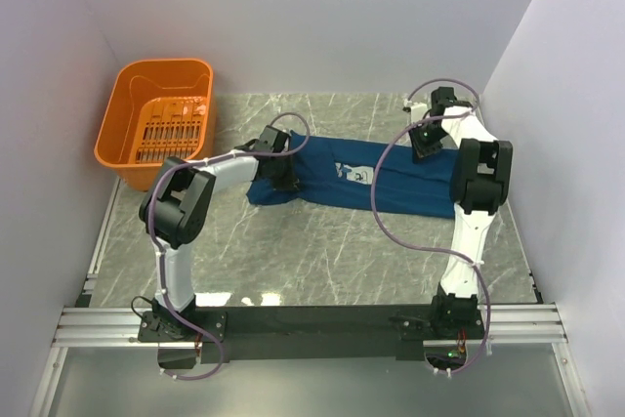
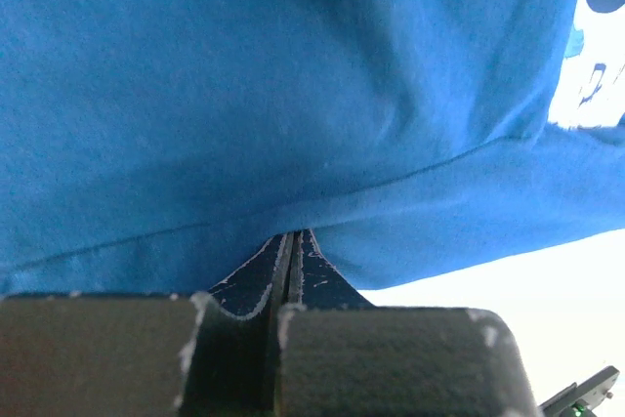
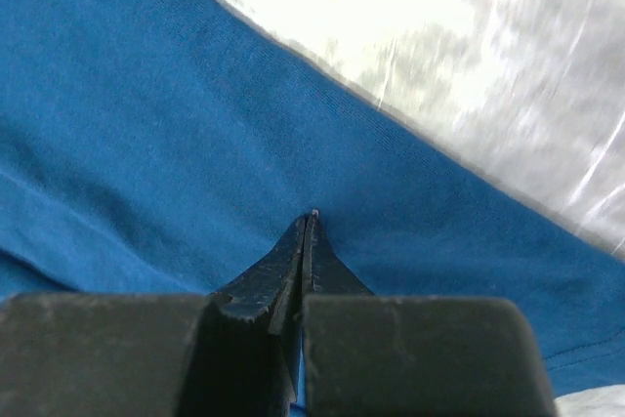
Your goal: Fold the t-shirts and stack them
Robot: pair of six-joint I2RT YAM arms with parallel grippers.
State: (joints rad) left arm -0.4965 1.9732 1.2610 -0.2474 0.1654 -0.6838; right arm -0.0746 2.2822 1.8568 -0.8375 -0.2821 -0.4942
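Note:
A dark blue t-shirt (image 1: 395, 188) lies across the middle of the table as a long band, its small white print (image 1: 356, 174) facing up. My left gripper (image 1: 284, 175) is at its left end. In the left wrist view the jaws (image 2: 294, 233) are shut and their tips go in under the hem of the blue cloth (image 2: 293, 95). My right gripper (image 1: 426, 148) is near the shirt's back edge. In the right wrist view it (image 3: 312, 214) is shut, tips pinched into the blue cloth (image 3: 146, 144). No other t-shirt shows.
An orange plastic basket (image 1: 156, 124) stands at the back left. The marble tabletop (image 1: 322, 251) lies bare in front of the shirt. White walls close in on both sides. A purple cable (image 1: 386, 207) from the right arm hangs over the shirt.

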